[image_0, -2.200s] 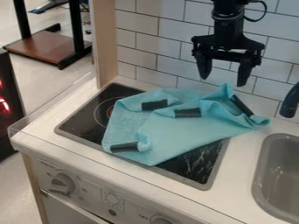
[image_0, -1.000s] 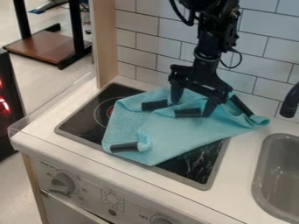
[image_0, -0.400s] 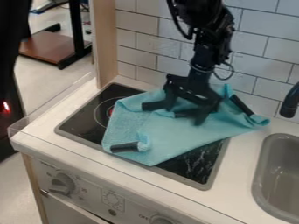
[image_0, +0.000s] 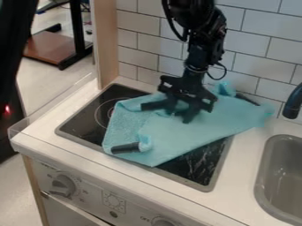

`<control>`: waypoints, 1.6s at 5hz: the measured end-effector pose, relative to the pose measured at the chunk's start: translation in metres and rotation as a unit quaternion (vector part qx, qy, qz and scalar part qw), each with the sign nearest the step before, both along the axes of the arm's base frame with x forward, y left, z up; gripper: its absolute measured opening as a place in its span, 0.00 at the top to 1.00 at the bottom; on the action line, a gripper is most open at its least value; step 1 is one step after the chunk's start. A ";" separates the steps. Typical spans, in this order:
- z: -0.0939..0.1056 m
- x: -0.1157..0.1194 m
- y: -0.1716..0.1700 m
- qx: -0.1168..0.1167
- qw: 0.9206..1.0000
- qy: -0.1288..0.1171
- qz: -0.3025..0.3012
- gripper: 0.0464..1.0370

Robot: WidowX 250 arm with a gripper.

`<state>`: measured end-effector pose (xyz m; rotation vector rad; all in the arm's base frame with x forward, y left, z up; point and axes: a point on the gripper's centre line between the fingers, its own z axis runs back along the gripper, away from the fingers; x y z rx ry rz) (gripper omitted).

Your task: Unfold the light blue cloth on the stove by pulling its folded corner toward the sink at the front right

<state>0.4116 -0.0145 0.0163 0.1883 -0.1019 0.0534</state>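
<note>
The black gripper hangs at the back middle of the stove, low against the light blue cloth. Its fingers have drawn close together on a bunched fold of the cloth. Spread over most of the cooktop, the cloth has its right end over the counter. Dark bands mark it: one lies near its front left corner, another just left of the gripper, and one near the back right. Part of the cloth is hidden behind the fingers.
Around the cloth shows the black cooktop with its grey rim. A grey sink and a dark faucet are at the right. The tiled wall rises behind, and a wooden post stands back left.
The gripper came down onto the cloth, shifted left, and its fingers drew together. The cloth's back right part has moved and flattened somewhat. A dark shape entered at the left edge.
</note>
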 end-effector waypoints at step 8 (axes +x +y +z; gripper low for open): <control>0.035 -0.009 -0.022 -0.054 0.998 -0.016 -0.021 1.00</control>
